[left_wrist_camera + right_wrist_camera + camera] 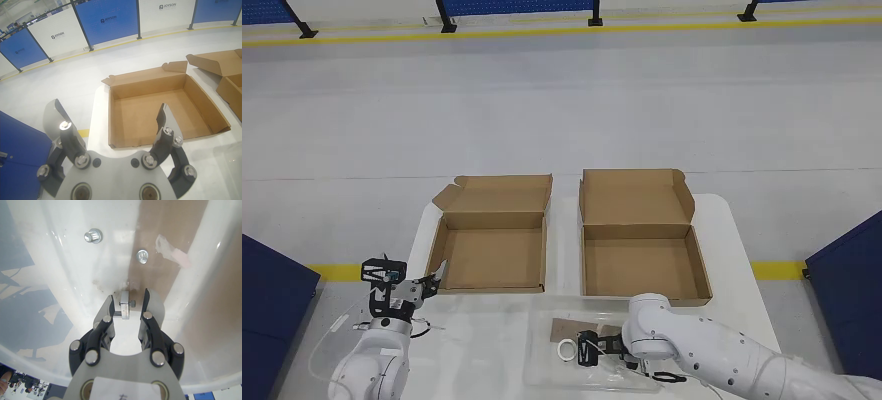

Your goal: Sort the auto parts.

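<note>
Straddling a small metal block [125, 308] in the clear tray [542, 370] at the lower centre of the top view, the right gripper [129, 296] stands parted, one finger touching the block's pin, the other just apart from it. A bolt [93, 236] and a second bolt [142, 255] lie near in the tray. At lower left, the left gripper [110, 104] hangs spread wide, holding nothing, just beside the left box [492, 258]; the right box [642, 268] sits alongside

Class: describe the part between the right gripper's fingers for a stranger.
In the clear tray on the table, look between the fingers of the right gripper. A rectangular silver block with a black screw, unlike the two round bolts nearby.
</note>
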